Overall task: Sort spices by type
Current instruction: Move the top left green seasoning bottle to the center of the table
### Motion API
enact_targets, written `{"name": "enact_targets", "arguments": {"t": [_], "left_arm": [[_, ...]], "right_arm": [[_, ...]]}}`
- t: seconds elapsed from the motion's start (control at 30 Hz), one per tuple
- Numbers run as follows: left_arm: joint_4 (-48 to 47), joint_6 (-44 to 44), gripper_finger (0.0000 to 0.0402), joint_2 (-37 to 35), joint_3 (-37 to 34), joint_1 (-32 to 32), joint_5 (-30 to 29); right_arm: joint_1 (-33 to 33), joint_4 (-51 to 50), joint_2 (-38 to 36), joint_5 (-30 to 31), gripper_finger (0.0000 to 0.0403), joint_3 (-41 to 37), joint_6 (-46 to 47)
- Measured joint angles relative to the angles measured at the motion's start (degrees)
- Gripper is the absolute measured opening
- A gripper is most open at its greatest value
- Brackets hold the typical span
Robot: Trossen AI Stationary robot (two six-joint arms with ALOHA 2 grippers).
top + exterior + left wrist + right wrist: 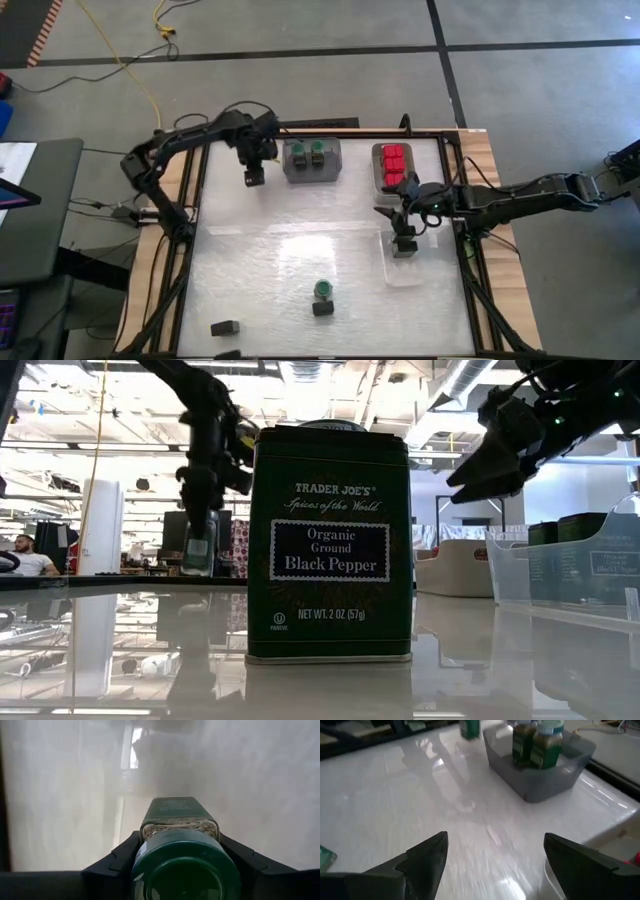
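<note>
L gripper [255,172]: fingers closed on a green-lidded glass spice jar [180,850], one finger [117,862] per side of the jar below the lid. Jar is held above the white tabletop [300,260], just beside the grey rectangular tray [312,160], which contains two more green-lidded jars [535,742].

R gripper [405,225]: fingers [427,857] spread wide, nothing between them. Positioned over the clear plastic tray [410,270] at the table's right side, near the tray of red-topped boxes [395,165].

Loose items at the near edge: one green-lidded jar [323,289] touching a dark block [322,309]; a dark green black-pepper tin [330,545]; another dark tin [226,327].
</note>
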Motion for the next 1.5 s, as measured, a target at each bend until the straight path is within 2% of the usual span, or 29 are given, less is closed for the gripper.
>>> {"name": "enact_targets", "arguments": {"t": [0.13, 0.27, 0.37, 0.57, 0.93, 1.07, 1.2, 1.37, 1.5], "left_arm": [[1.3, -9.0, 0.0194, -7.0, -5.0, -2.7, -0.5], [5.5, -24.5, 0.0194, -13.9, -11.5, -5.5, -0.9], [7.1, -35.6, 0.0194, -17.0, -13.8, -8.2, -0.9], [6.9, -54.2, 0.0194, -17.5, -14.5, -14.6, -5.1], [11.1, -79.1, 0.0194, -13.9, -14.5, -26.2, -4.9], [13.6, -83.3, 0.0194, -10.2, -12.3, -29.9, -5.1], [13.1, -83.3, 0.0194, -3.7, -7.2, -32.2, -5.2], [11.6, -80.8, 0.0194, 3.7, 0.6, -32.0, -4.9], [8.3, -79.7, 0.0194, 7.7, 5.3, -30.6, -7.1]], "right_arm": [[0.0, -1.6, 0.0, 0.0, 0.0356, 0.0, 0.2], [0.0, -2.0, 0.0, 0.0, 0.0356, 0.0, 0.8], [0.0, -2.0, 0.0, 0.0, 0.0356, 0.0, 0.8], [0.0, -2.0, 0.0, 0.0, 0.0356, 0.0, 1.0], [0.0, -2.2, 0.0, 0.0, 0.0356, 0.0, 1.0], [0.0, -2.3, 0.0, 0.0, 0.0356, 0.0, 1.0], [0.0, -2.2, 0.0, 0.0, 0.0356, 0.0, 1.0], [0.0, -2.0, 0.0, 0.0, 0.0356, 0.0, 0.5], [0.0, -2.0, 0.0, 0.0, 0.0356, 0.0, 0.4]]}}
